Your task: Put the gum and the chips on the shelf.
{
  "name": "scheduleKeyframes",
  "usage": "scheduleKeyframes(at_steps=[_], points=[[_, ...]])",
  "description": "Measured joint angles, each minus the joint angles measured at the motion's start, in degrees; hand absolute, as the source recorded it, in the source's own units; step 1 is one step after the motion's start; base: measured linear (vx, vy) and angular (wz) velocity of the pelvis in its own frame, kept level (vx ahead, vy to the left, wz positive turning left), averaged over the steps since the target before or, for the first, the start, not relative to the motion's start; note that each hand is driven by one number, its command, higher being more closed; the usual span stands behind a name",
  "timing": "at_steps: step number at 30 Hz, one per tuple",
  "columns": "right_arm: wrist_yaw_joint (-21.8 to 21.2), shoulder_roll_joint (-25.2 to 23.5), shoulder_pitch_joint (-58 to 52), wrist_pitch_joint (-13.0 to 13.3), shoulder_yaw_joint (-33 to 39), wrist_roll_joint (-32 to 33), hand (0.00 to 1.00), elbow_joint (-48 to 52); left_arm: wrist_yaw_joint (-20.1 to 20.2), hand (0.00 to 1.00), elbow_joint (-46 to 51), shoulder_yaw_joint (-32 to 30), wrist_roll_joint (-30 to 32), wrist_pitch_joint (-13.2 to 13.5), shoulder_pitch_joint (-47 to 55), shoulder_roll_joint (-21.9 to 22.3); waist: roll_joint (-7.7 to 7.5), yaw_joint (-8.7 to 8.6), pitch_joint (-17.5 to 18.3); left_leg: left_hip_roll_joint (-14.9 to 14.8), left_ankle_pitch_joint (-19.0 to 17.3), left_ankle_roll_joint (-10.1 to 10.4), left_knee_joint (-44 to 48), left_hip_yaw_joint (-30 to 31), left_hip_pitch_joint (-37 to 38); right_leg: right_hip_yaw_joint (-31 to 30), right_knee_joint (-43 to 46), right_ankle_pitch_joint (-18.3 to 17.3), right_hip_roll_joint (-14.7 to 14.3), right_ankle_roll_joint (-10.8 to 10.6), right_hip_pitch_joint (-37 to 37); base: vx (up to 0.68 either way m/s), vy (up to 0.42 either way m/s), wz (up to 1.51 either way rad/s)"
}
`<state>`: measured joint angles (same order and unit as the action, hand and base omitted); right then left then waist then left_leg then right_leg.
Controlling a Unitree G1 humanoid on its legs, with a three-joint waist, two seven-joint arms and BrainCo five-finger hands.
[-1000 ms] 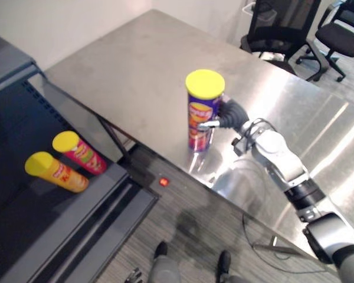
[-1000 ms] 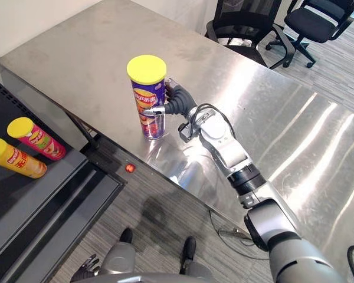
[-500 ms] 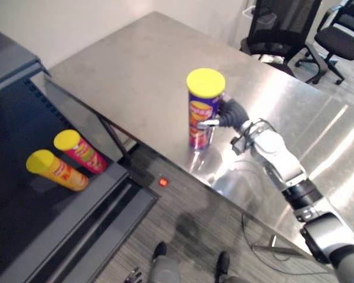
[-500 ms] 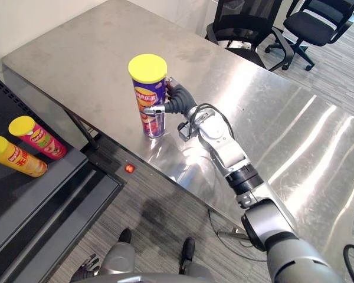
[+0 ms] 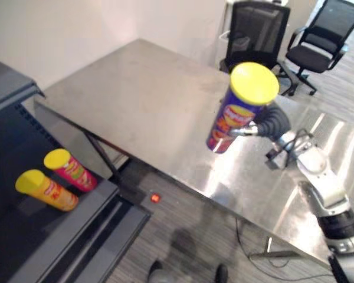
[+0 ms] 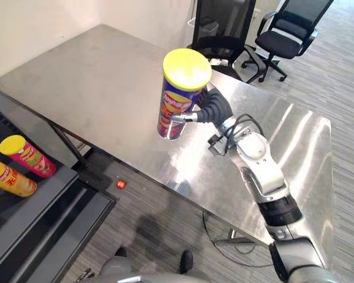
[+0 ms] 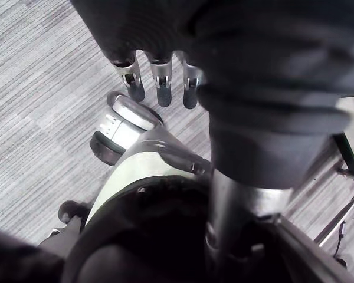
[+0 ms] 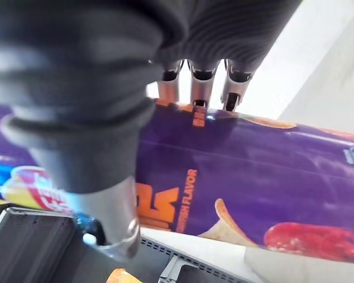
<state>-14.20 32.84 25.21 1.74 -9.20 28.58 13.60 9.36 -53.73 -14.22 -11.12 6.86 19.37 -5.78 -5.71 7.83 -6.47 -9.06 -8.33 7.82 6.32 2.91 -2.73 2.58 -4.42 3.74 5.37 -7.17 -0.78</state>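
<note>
My right hand [image 6: 213, 108] is shut on a purple chips can [image 6: 178, 98] with a yellow lid and holds it in the air, tilted, above the steel table [image 6: 94, 76]. In the right wrist view the fingers [image 8: 192, 82] and thumb curl round the purple can [image 8: 271, 183]. Two more cans stand on the dark shelf at the left: a yellow can [image 5: 44, 190] and a red can [image 5: 69, 170], both with yellow lids. My left hand [image 7: 159, 82] hangs low over the floor with its fingers relaxed and nothing in it.
The shelf unit [image 5: 23, 236] stands at the left. Black office chairs [image 5: 256, 29] stand behind the table. A small red object lies on the floor near the table edge.
My right hand has lifted the purple can off the table and tilted it. The camera has also shifted, so the whole scene sits differently.
</note>
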Motion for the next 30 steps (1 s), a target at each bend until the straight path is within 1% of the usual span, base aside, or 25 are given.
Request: scheduleKeyframes(at_steps=[2, 4, 5, 7, 10, 11, 12, 13, 17, 20, 21, 22, 24, 25, 30], points=[[-0.43, 0.79, -1.78, 0.01, 1.18, 1.74, 1.0, 1.52, 0.0, 0.0, -0.11, -0.08, -0.02, -0.01, 0.04, -0.06, -0.18, 0.02, 0.64, 0.01, 0.0, 0.01, -0.14, -0.47, -0.01, -0.01, 0.0, -0.35, 0.05, 0.3, 0.01, -0.05, -0.015, -0.06], [-1.46, 0.76, -6.48, 0.05, 2.71, 4.08, 1.0, 4.2, 0.0, 0.0, -0.64, -0.2, -0.07, -0.02, 0.26, -0.07, -0.19, -0.23, 1.66, -0.03, 0.11, 0.05, -0.26, -0.4, 0.03, 0.08, 0.2, -0.79, 0.01, 0.37, -0.05, -0.02, -0.021, 0.02], [-1.55, 0.72, -8.01, 0.05, 2.74, 4.12, 1.0, 4.95, 0.0, 0.0, -0.79, -0.24, -0.09, -0.02, 0.36, -0.07, -0.21, -0.37, 1.97, -0.06, 0.26, 0.28, -0.29, -0.35, 0.07, 0.12, 0.31, -0.87, -0.03, 0.4, -0.05, 0.0, -0.02, 0.07], [-3.76, -0.1, -16.73, -0.05, 3.08, 4.19, 1.0, 8.98, 0.0, 0.0, -1.05, -0.25, -1.18, -0.02, 0.88, -0.11, -0.36, -0.88, 2.82, -0.15, 0.3, 0.36, -0.32, -0.19, 0.55, 0.28, 0.82, -1.2, -0.11, 0.43, -0.02, 0.01, -0.008, 0.02], [-6.22, -1.18, -25.68, -0.65, 2.97, 4.17, 1.0, 11.73, 0.0, 0.0, -1.19, -0.4, -1.8, -0.03, 1.31, -0.11, -0.54, -1.42, 3.09, -0.12, 0.29, 0.37, -0.34, -0.4, 0.79, 0.3, 1.53, -1.6, 0.0, 0.38, 0.0, -0.01, -0.002, -0.03], [-7.06, -2.27, -29.42, -1.24, 2.63, 4.07, 1.0, 12.44, 0.0, 0.0, -1.19, -0.71, -1.9, -0.02, 1.71, -0.06, -0.71, -1.72, 3.48, -0.12, 0.27, 0.39, -0.35, -0.39, 0.84, 0.32, 1.78, -1.87, 0.03, 0.42, 0.01, 0.0, 0.0, 0.0], [-8.13, -3.3, -32.73, -1.62, 1.75, 4.02, 1.0, 12.83, 0.0, 0.0, -1.21, -0.89, -2.2, -0.02, 2.27, -0.02, -0.93, -2.45, 3.99, -0.12, 0.26, 0.4, -0.32, -0.3, 0.91, 0.45, 2.2, -2.2, 0.03, 0.42, 0.02, -0.01, -0.007, 0.05], [-8.72, -3.96, -34.25, -1.92, 1.38, 4.0, 1.0, 12.89, 0.0, 0.0, -1.25, -1.05, -2.23, -0.01, 2.47, 0.01, -0.92, -2.7, 4.17, -0.13, 0.26, 0.41, -0.25, -0.11, 1.0, 0.6, 2.54, -2.37, 0.02, 0.41, 0.09, 0.01, -0.01, 0.11], [-11.37, -7.79, -42.97, -3.29, -4.18, 3.76, 1.0, 12.92, 0.19, 0.0, -1.72, -2.17, -2.23, 0.0, 2.59, 0.29, -1.04, -3.04, 4.32, -0.16, 0.16, 0.57, 0.43, 1.16, 2.17, 1.69, 2.83, -2.66, -0.01, 0.51, 2.27, -0.01, -0.007, 0.14], [-12.28, -9.51, -45.12, -3.74, -5.82, 2.36, 1.0, 12.9, 0.25, 0.0, -1.78, -3.1, -2.22, 0.0, 2.63, 0.65, -0.93, -3.0, 4.12, -0.39, -0.42, 0.9, 1.43, 1.35, 3.09, 1.76, 4.73, -4.06, -0.16, 0.7, 2.89, -0.05, -0.005, 0.07], [-12.57, -9.93, -46.04, -3.75, -6.25, 0.45, 1.0, 12.89, 0.45, 0.0, -2.33, -3.71, -2.19, -0.01, 2.86, 0.81, -1.15, -3.08, 4.0, -0.39, -0.79, 0.96, 2.25, 1.92, 3.37, 2.01, 5.7, -4.99, -0.17, 0.86, 3.28, -0.06, -0.006, 0.12], [-12.55, -10.26, -46.82, -3.76, -6.44, -0.1, 1.0, 12.86, 0.53, 0.0, -2.48, -3.97, -2.16, -0.03, 2.84, 0.88, -0.87, -3.14, 4.04, -0.39, -0.92, 1.17, 2.45, 2.18, 3.43, 2.2, 6.21, -5.57, -0.17, 0.96, 3.37, -0.07, -0.008, 0.15], [-12.62, -10.68, -48.0, -3.82, -6.69, -1.71, 1.0, 12.82, 0.63, 0.0, -2.77, -4.29, -2.16, -0.02, 2.89, 0.96, -0.81, -3.07, 3.97, -0.52, -1.04, 1.19, 3.09, 2.53, 3.51, 2.72, 6.99, -6.15, -0.22, 1.14, 3.51, -0.07, -0.01, 0.11], [-12.67, -10.74, -48.4, -4.09, -6.76, -1.76, 1.0, 12.8, 0.78, 0.0, -2.77, -4.69, -2.15, -0.01, 2.92, 1.1, -0.76, -3.02, 3.86, -0.61, -1.27, 0.91, 3.12, 2.58, 3.61, 2.98, 7.72, -6.64, -0.22, 0.91, 3.37, -0.08, -0.013, 0.08], [-12.62, -10.48, -48.71, -4.08, -6.99, -2.44, 1.0, 12.81, 0.95, 0.0, -2.65, -6.59, -2.12, 0.13, 2.72, 2.07, -0.24, -2.58, 2.96, -1.34, -1.27, 0.94, 4.37, 2.79, 2.76, 2.97, 8.71, -6.81, -0.93, 0.91, 3.01, -0.05, -0.009, 0.02]])
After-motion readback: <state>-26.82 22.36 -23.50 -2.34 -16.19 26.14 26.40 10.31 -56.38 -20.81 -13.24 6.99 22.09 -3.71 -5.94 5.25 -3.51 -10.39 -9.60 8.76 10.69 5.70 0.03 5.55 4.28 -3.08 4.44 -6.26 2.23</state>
